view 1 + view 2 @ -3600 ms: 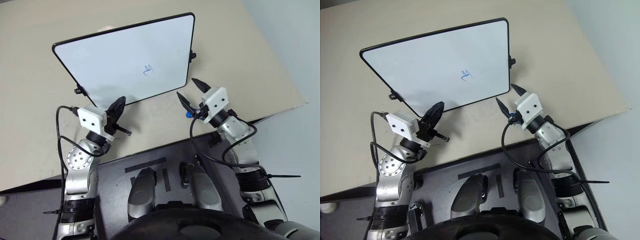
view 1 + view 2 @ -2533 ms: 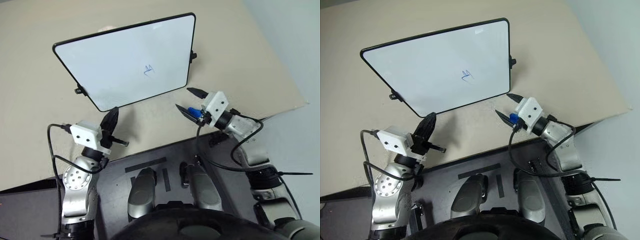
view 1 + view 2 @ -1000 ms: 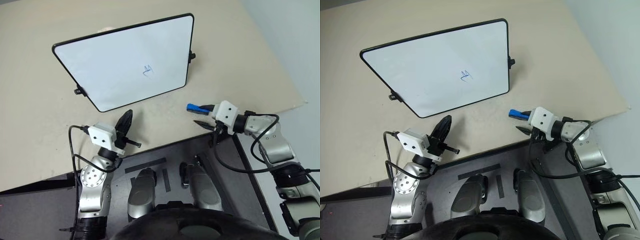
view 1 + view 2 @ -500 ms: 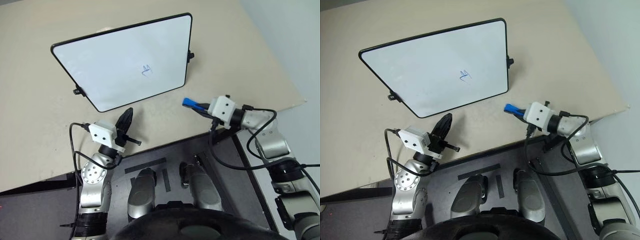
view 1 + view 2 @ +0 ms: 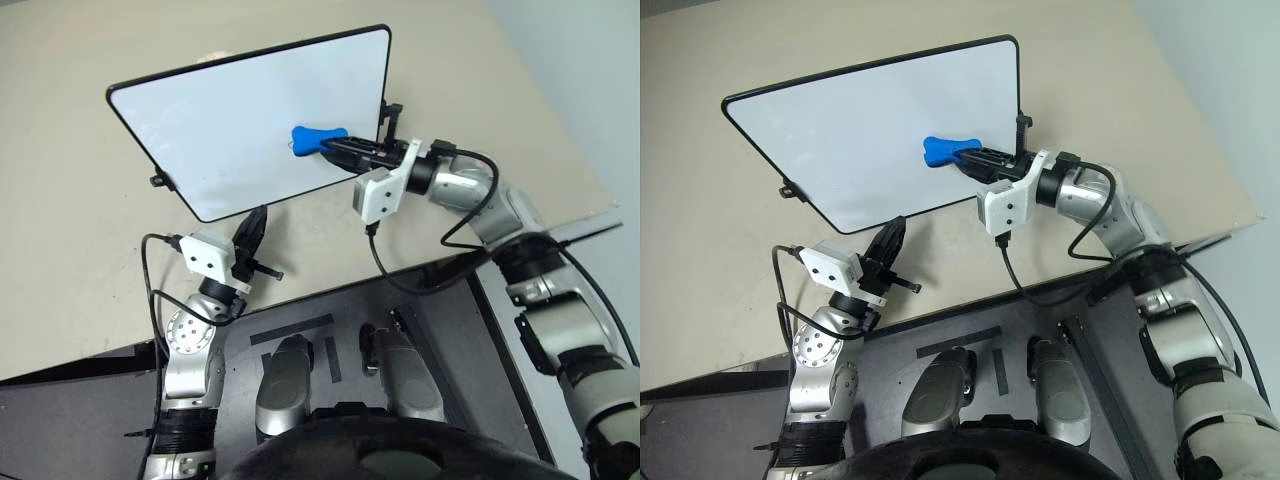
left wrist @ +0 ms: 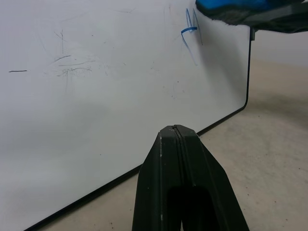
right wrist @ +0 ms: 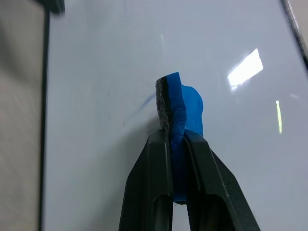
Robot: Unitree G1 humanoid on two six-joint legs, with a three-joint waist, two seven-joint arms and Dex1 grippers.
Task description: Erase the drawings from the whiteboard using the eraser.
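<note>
- Your right tool (image 5: 345, 150) is clamping the eraser (image 5: 317, 137) between its two black fingers (image 7: 154, 183), with the blue end sticking out past the fingertips.
- In the right wrist view you are seeing the eraser's dark felt face turned to one side and its blue plastic back to the other.
- The eraser is hovering over the right half of the whiteboard (image 5: 200, 120), in front of the tool and covering the spot where the drawings sit in the head views.
- From the left wrist view, the drawings (image 6: 191, 26) are showing as blue zigzag strokes just beside the eraser's underside; you cannot tell whether the felt is touching the board.
- The whiteboard is standing propped up on the beige table (image 5: 80, 260), its black clip on the right edge just beyond the right tool.
- Your left tool (image 5: 253, 230) is holding its fingers pressed together on nothing, pointing at the board's near edge and sitting just short of it.
</note>
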